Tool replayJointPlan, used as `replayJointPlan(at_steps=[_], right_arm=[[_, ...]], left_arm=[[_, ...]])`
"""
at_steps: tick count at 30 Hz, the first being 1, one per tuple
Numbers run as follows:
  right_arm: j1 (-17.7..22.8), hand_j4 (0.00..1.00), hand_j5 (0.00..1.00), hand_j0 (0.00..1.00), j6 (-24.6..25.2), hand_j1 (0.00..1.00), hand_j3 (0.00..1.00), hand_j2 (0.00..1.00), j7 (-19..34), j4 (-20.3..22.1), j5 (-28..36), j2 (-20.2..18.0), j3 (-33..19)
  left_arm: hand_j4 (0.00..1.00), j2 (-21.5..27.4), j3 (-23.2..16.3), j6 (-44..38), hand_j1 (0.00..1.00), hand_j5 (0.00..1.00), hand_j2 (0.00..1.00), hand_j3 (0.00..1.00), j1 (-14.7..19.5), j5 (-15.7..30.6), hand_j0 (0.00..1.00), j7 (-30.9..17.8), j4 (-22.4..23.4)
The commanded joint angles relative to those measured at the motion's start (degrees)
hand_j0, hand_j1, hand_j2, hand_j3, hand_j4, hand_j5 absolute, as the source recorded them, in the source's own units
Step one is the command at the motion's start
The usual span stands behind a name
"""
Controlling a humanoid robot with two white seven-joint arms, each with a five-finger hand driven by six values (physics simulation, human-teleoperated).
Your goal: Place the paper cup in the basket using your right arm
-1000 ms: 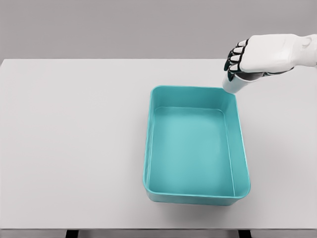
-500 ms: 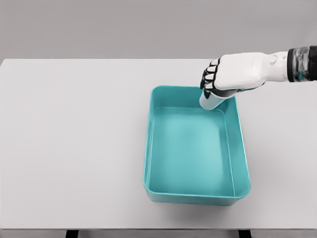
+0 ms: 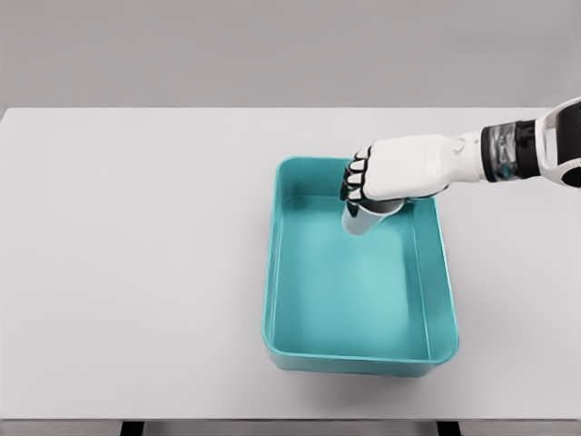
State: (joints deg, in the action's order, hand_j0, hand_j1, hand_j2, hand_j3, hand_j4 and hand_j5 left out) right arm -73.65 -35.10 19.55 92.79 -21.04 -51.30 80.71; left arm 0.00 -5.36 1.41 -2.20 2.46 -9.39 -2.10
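table (image 3: 136, 272): white, bare to the left of the basket
basket (image 3: 272, 272): teal, open top, mid-table
cup (image 3: 361, 220): hangs just under the hand, inside basket's rim line at far end, axis near upright w/ slight tilt; can't tell if base touches floor
right hand (image 3: 386, 174): fingers curled around cup's top, palm down, arm enters from right
key relation: cup directly below hand, over basket interior; judging a straight release drops it in
left arm: not visible
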Motion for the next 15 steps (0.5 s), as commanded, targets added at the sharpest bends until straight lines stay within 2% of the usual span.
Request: replayJointPlan(at_steps=[1,8,15], right_arm=[[0.26,0.61,0.61,0.61,0.1,0.61,0.61,0.61,0.14,-0.24,0.21,0.76,0.06],[2.19,0.64,0.64,0.64,0.1,0.64,0.64,0.64,0.32,-0.33,-0.06,1.29,0.06],[2.55,0.86,0.86,0.86,0.1,0.86,0.86,0.86,0.32,-0.59,-0.06,1.29,0.06]], left_arm=[[1.0,0.0,0.0,0.0,1.0,1.0,1.0,1.0,0.0,0.0,1.0,-0.01,0.08],[1.0,0.0,0.0,0.0,1.0,1.0,1.0,1.0,0.0,0.0,1.0,-0.01,-0.01],[1.0,0.0,0.0,0.0,1.0,1.0,1.0,1.0,0.0,0.0,1.0,-0.01,-0.01]])
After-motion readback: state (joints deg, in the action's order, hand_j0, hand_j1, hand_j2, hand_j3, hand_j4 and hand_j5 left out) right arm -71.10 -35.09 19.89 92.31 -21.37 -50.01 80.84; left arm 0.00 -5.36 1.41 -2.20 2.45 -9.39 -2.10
